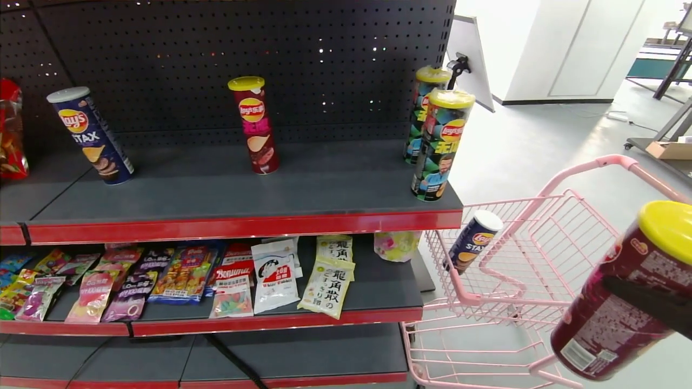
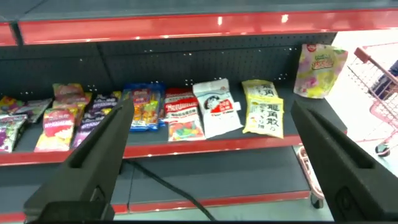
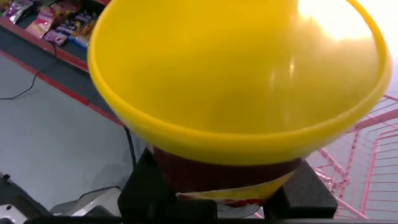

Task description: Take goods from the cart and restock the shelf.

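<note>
Right gripper (image 3: pixel 227 190) is clamping maroon yellow-lidded chip can (image 1: pixel 594 335) above pink cart (image 1: pixel 581 168); left gripper (image 2: pixel 211 109) is hanging wide open, empty, facing lower shelf (image 2: pixel 217 144).

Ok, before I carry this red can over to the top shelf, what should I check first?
1. Grip: right gripper shut around the red can below its yellow lid: ok.
2. Held can clear of the cart rim: cannot tell.
3. Bare space on the top shelf beside the matching red can: ok.
4. Left gripper open, facing the lower shelf, away from the top shelf: ok.
5. More stock in the cart, a blue can: ok.
</note>
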Robot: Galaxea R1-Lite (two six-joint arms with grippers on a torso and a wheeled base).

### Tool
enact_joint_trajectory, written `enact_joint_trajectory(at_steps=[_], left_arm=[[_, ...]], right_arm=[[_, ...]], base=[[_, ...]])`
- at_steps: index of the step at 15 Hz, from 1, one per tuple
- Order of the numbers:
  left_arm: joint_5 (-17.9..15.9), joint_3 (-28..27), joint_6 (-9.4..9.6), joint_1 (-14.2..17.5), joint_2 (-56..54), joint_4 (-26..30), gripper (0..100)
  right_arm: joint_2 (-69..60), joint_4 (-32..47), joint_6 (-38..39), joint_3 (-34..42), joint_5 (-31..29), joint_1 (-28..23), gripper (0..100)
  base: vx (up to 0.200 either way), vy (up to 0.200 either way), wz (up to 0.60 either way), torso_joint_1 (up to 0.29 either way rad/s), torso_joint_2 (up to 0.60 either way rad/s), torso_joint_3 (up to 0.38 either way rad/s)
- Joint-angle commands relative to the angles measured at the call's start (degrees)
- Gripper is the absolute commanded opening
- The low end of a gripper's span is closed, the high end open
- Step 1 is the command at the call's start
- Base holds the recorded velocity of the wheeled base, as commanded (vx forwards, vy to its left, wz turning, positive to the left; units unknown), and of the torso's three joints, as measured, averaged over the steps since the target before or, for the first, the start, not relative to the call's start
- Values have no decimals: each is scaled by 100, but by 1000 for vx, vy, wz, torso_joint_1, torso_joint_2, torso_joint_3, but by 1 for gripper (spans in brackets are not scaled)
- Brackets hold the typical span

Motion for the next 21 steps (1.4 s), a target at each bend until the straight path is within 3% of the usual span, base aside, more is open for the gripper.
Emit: enact_joint_trajectory(at_steps=[1,11,14,17,21], left_arm=[[-2,1,0,5,5,-1,100],[-2,1,0,5,5,-1,100],[-2,1,0,5,5,-1,100],[-2,1,9,5,5,-1,100],[7,1,0,5,5,-1,100]], right_arm=[[-39,-20,-10,9,200,20,0],[-48,-28,-28,-26,586,231,0],[-57,-28,-1,-9,1122,222,0],[-57,-28,-1,-9,1184,222,0],[-57,-37,7,-88,1202,442,0]], base=[[0,200,0,2,2,2],[0,200,0,5,2,2],[0,200,0,5,2,4],[0,0,0,0,0,0],[200,0,0,-1,-2,7]])
